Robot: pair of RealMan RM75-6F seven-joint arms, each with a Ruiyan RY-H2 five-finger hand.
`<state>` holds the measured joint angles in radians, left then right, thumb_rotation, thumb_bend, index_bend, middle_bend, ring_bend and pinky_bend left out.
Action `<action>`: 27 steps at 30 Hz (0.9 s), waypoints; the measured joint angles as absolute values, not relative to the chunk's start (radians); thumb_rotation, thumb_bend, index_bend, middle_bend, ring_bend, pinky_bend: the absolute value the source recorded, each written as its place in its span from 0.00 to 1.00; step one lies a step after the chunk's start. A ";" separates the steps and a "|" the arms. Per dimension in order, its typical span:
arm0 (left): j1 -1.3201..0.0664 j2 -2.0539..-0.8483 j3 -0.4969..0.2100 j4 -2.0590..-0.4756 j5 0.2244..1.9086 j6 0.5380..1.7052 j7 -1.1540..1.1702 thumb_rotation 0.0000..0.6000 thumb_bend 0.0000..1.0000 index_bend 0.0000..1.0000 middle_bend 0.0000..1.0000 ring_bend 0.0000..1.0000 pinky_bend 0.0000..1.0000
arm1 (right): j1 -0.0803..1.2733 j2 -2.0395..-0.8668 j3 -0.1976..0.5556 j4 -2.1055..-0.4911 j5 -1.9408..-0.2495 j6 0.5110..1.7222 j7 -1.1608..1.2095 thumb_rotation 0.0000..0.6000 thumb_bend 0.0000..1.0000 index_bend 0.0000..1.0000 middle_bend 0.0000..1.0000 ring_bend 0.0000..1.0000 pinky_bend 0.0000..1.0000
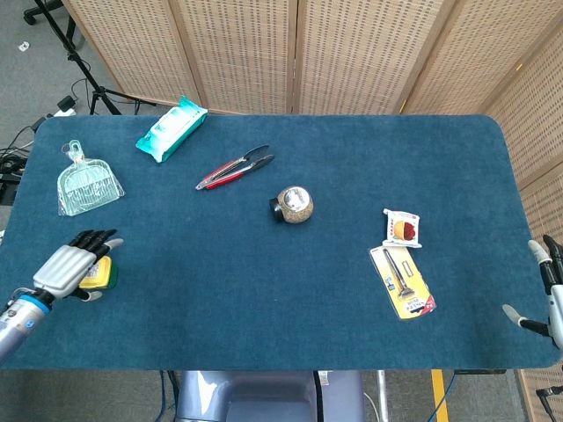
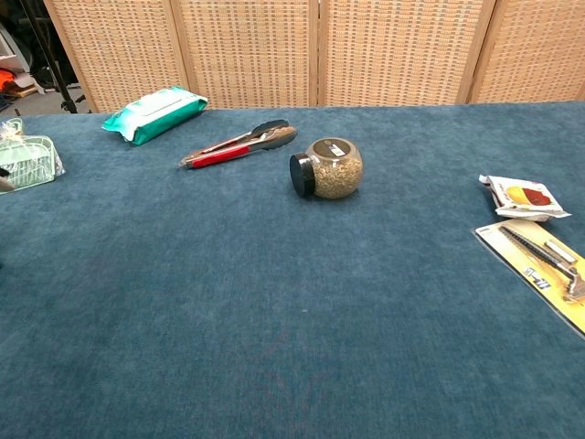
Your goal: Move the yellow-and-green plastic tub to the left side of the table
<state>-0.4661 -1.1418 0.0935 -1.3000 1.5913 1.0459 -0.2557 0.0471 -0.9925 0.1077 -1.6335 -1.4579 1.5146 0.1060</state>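
Note:
The yellow-and-green tub [image 1: 98,275] is at the table's left front, seen only in the head view. My left hand [image 1: 69,266] holds it, with the fingers [image 1: 95,239] reaching over its far side and the thumb on the near side; the tub shows just right of the palm. It is too small to tell whether the tub touches the cloth. My right hand [image 1: 547,286] hangs at the table's right front edge, fingers apart, holding nothing. Only a left fingertip appears in the chest view, at its left edge.
A clear dustpan [image 1: 86,185] lies just beyond the left hand. Further off are a wipes pack [image 1: 171,128], red tongs [image 1: 234,167], a small jar [image 1: 294,205] on its side, a snack packet [image 1: 404,228] and a carded tool [image 1: 403,281]. The table's left edge [image 1: 7,242] is close to the hand.

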 measured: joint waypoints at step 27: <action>-0.355 -1.240 0.034 -1.220 1.410 1.054 -0.343 1.00 0.00 0.26 0.15 0.22 0.27 | 0.048 -0.982 0.101 -1.634 -1.467 1.504 0.135 1.00 0.00 0.00 0.00 0.00 0.00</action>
